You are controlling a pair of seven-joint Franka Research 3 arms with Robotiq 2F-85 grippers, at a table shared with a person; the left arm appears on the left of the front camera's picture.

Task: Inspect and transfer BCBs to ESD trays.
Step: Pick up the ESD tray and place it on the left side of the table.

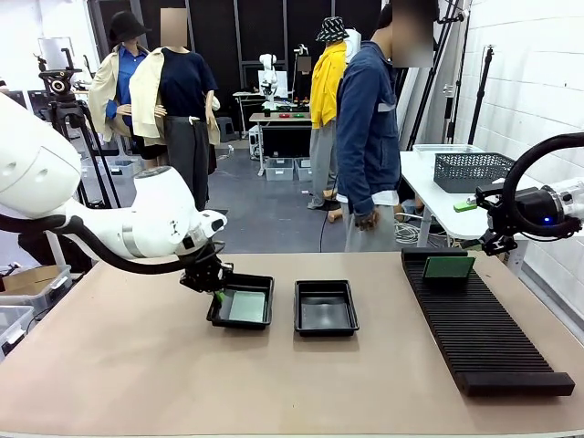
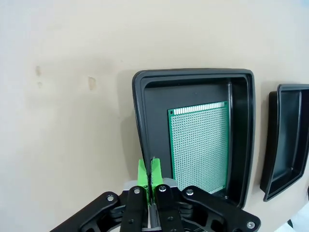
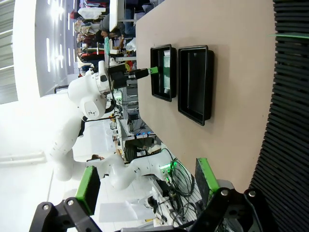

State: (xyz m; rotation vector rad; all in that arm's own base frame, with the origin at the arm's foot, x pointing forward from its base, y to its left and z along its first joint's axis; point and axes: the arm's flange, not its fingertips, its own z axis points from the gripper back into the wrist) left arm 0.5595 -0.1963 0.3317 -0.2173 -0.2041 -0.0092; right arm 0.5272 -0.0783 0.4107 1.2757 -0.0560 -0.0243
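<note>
One green BCB (image 2: 199, 145) lies flat inside a black ESD tray (image 2: 193, 77) on the table (image 1: 137, 365). The left gripper (image 2: 148, 173) grips that tray's rim between its two green fingers, and the second ESD tray (image 2: 270, 140) sits just beside it. Another BCB (image 1: 449, 267) stands in the long black rack (image 1: 484, 338), and the right gripper (image 3: 147, 178) near it has its fingers wide apart.

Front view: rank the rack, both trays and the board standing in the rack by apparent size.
1. The rack, clearly largest.
2. The left tray and the right tray: they look alike, so not ranked.
3. The board, smallest. It stands farther from the camera, so its true size against the trays is unsure.
</note>
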